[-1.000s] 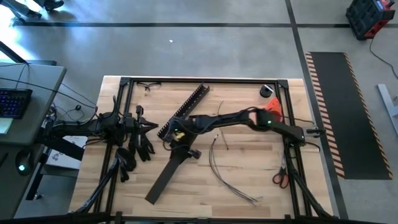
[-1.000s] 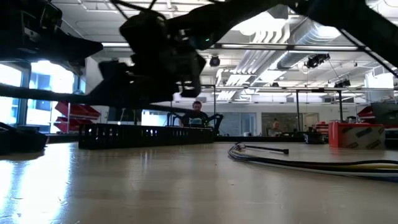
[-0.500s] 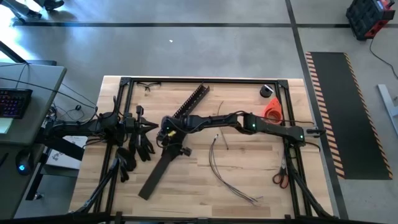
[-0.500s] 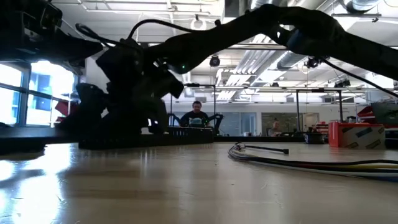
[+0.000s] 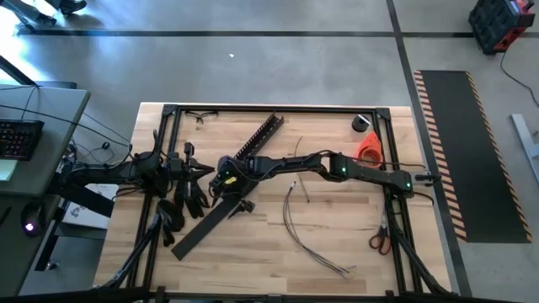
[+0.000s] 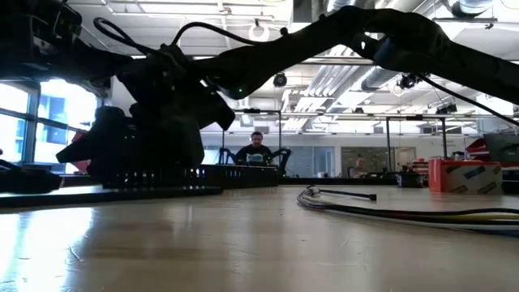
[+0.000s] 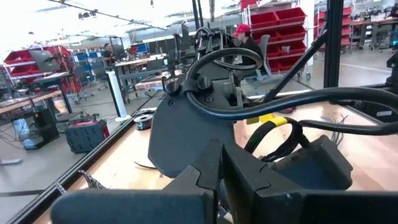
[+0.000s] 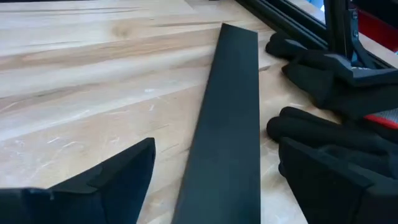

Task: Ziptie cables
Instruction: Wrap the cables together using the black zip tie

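The cables (image 5: 305,229), thin dark and pale wires, lie loose on the wooden table right of centre; in the low view the cables (image 6: 389,212) rest flat on the wood. My right gripper (image 5: 229,200) reaches across to centre-left. It is open, with a finger (image 8: 118,171) standing on either side of the flat black strip (image 8: 231,106) without touching it. The strip (image 5: 202,229) lies flat on the table, running toward the near left. My left gripper (image 5: 205,171) waits shut at the left frame, also seen shut in its wrist view (image 7: 217,177).
The black slotted channel (image 5: 254,145) lies slantwise behind my right gripper. Black gloves (image 8: 323,87) lie beside the strip by the left frame. An orange roll (image 5: 368,151) and a black roll (image 5: 362,123) sit far right, and scissors (image 5: 379,241) near right. A black frame (image 5: 278,108) rims the table.
My right gripper has gone toward the table's left edge and down, carrying the black strip. The strip has sunk from above the table to lie flat on it, and its near end has swung toward the left.
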